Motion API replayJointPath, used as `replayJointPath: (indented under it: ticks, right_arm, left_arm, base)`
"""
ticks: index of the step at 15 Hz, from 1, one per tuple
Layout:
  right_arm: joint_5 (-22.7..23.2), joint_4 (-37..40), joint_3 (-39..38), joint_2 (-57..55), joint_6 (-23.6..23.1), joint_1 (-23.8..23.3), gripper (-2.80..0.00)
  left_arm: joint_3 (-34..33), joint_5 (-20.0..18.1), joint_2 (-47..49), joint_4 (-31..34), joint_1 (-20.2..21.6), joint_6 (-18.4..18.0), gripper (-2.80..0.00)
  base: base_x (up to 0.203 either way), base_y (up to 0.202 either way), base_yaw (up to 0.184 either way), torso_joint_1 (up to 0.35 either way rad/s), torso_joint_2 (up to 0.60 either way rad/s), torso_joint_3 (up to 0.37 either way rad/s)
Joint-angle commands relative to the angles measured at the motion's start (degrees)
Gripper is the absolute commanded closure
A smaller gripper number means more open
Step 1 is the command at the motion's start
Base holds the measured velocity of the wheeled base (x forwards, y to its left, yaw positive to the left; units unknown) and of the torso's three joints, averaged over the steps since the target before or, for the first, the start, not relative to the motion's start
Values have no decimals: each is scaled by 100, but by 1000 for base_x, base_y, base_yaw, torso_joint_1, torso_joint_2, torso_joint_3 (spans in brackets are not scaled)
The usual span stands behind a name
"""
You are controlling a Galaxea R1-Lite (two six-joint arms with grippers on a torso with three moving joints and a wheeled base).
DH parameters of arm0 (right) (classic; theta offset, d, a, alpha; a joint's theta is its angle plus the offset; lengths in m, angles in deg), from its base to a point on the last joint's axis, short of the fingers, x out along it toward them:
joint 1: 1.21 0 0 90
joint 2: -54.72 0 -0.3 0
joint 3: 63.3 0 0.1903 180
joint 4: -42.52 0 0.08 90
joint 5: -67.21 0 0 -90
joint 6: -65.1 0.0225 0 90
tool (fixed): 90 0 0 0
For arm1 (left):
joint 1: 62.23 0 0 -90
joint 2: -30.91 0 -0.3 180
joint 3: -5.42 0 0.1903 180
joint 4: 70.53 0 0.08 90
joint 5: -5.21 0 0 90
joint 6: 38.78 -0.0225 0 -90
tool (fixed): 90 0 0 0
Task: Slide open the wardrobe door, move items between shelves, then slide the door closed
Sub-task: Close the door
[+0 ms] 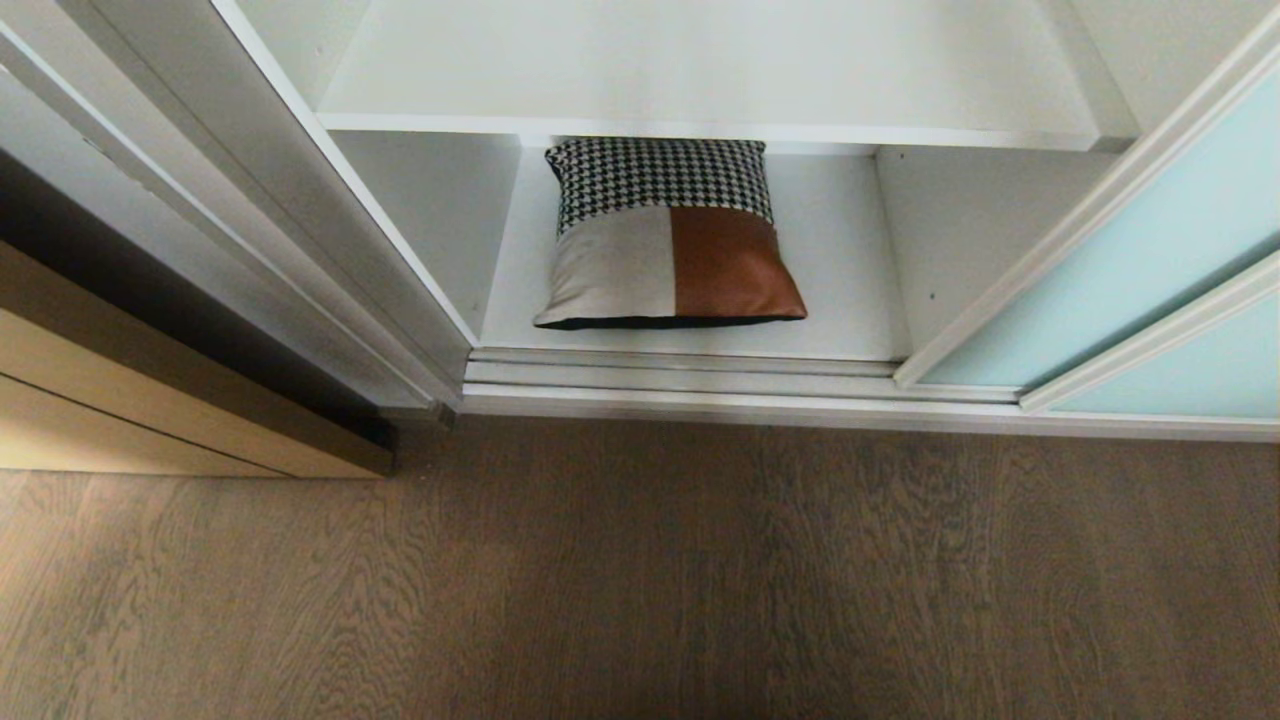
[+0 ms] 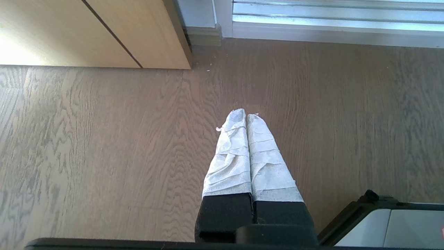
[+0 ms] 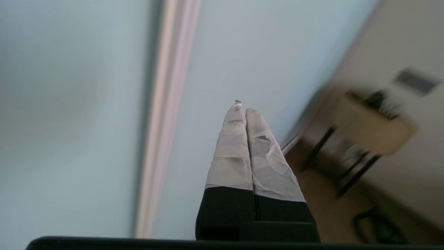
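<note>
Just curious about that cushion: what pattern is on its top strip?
Black-and-white houndstooth, across the far edge of the cushion. The head view shows it best.

Grey-brown wood-grain floor (image 1: 640, 580) meets a tan wood-grain door (image 1: 150, 400) at left.

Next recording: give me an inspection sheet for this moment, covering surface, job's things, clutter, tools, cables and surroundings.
Surface: grey-brown wood-grain floor in front of the wardrobe; white shelves inside.
Job's things: sliding wardrobe door stands aside at the right, leaving the opening uncovered; cushion lies flat on the bottom board, below the upper shelf.
Clutter: nothing seen.
Tools: left tool shut, empty, pointing about level above the floor; right tool shut, empty, facing frosted glass beside a pale frame strip; neither shows in the head view.
Cables: nothing seen.
Surroundings: tan wood-grain door at left; blurred table in the right wrist view.
</note>
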State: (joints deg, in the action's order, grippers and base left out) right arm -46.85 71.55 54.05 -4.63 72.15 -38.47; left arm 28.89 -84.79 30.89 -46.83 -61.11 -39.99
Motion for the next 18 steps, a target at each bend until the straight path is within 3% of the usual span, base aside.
replayJointPath:
  ticks: [1,5,10,12,14,18]
  right_arm:
    - [3,-524,-134,-294,-48,-644,0]
    - [260,-986,-225,-699,-44,-1713,0]
    - [376,-1355,-208,-1318,-7,-2284,0]
    - [890,-1346,-212,-1480,62,-2287,0]
    - [1461,-1153,12,-1727,428,-2241,0]
    - [2971,79,1047,-2271,1413,-2239,0]
  left_arm:
    - [-1,0,11,2,2,-2,0]
    - [-1,0,11,2,2,-2,0]
    - [-1,0,11,2,2,-2,0]
    - [-1,0,11,2,2,-2,0]
    - [-1,0,11,2,2,-2,0]
    - [-1,0,11,2,2,-2,0]
  base:
    - [0,0,0,0,0,0]
    - [0,0,0,0,0,0]
    - [0,0,0,0,0,0]
    - [0,0,0,0,0,0]
    - [0,0,0,0,0,0]
    - [0,0,0,0,0,0]
